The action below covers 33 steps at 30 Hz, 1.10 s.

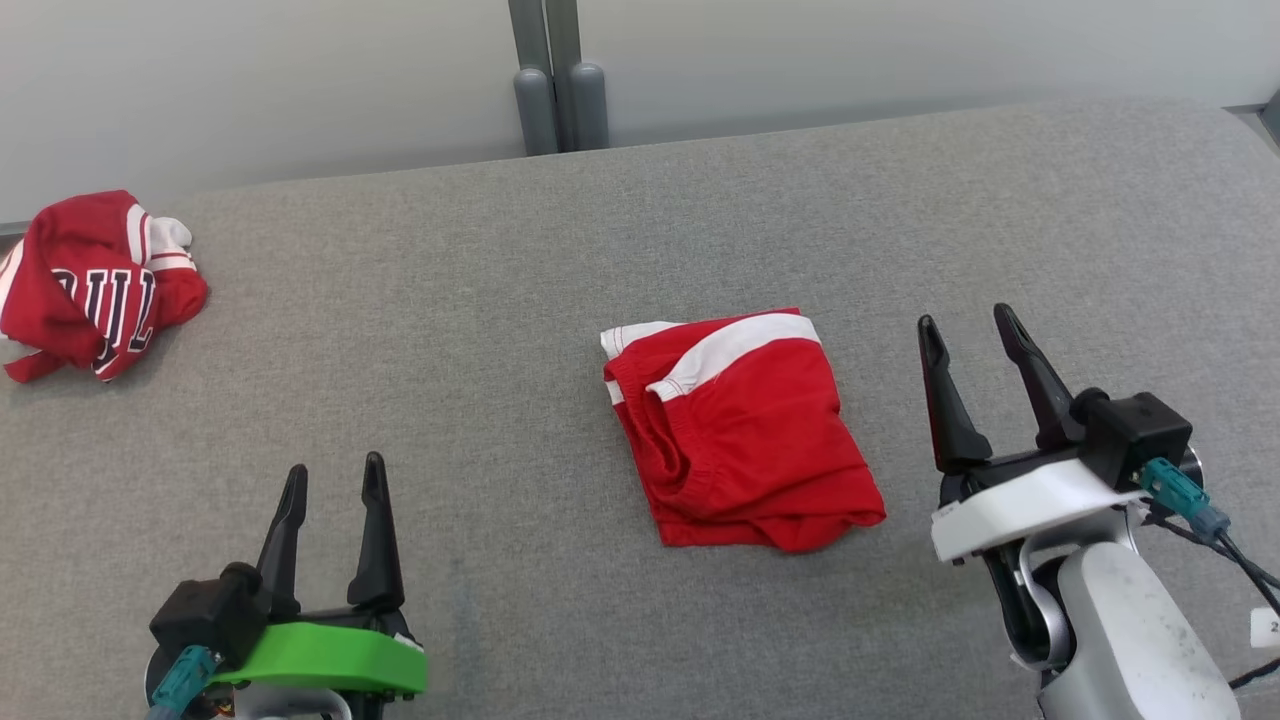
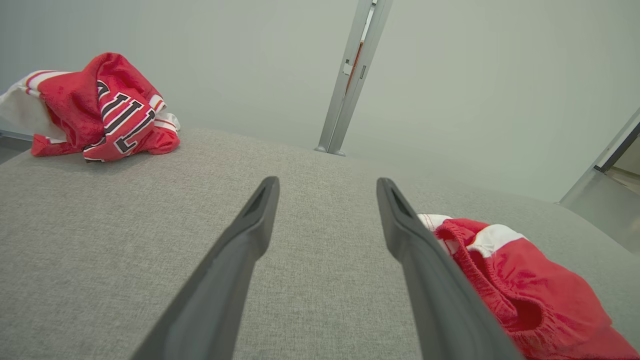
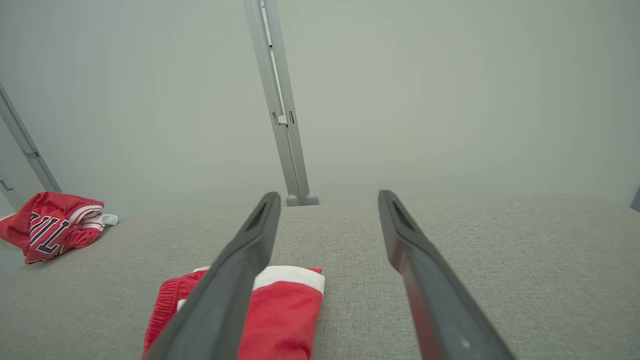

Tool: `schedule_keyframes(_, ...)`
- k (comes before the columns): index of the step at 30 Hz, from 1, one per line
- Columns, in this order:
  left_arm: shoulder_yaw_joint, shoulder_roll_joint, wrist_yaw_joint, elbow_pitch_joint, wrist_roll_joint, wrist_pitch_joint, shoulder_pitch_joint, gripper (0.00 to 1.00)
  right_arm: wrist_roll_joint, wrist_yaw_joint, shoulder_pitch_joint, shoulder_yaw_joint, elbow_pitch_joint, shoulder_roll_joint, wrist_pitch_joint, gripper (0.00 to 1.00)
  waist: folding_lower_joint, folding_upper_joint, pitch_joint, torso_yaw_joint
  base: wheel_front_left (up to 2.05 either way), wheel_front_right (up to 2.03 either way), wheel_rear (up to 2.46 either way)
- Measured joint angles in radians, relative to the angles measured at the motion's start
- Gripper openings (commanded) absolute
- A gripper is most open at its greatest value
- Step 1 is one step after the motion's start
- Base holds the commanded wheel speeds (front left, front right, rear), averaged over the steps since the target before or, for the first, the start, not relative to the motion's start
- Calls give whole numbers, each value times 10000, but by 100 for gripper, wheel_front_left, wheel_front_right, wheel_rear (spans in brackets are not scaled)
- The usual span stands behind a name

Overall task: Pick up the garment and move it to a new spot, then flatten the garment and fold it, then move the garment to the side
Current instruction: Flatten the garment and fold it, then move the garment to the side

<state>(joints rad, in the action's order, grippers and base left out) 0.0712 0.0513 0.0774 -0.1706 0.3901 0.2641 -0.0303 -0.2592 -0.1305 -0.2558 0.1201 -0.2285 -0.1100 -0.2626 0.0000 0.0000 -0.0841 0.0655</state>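
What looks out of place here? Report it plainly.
The red lettered jersey lies crumpled in a heap at the far left edge of the grey table, unfolded. The red garment in the middle is folded, though its near edge is a bit uneven. Nothing looks spilled or damaged.

The head camera looks steeply down on the tabletop (image 1: pixel 480 300) from above. Each wrist camera sits low, facing along it toward the wall (image 2: pixel 475 75); all share the garment (image 1: pixel 740 430) and post (image 1: pixel 558 70).
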Motion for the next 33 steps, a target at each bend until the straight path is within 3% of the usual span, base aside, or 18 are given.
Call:
schedule_keyframes(9,-328,-8,-61,-58,-274,0,273,100,144,0,1059,-357,368,522,-2,100,0,0,25,-142,0,0,0)
schedule_keyframes(33,-161,-15,-90,-128,-286,0,324,100,401,0,944,-508,-284,600,-2,100,0,0,3,-279,0,0,0)
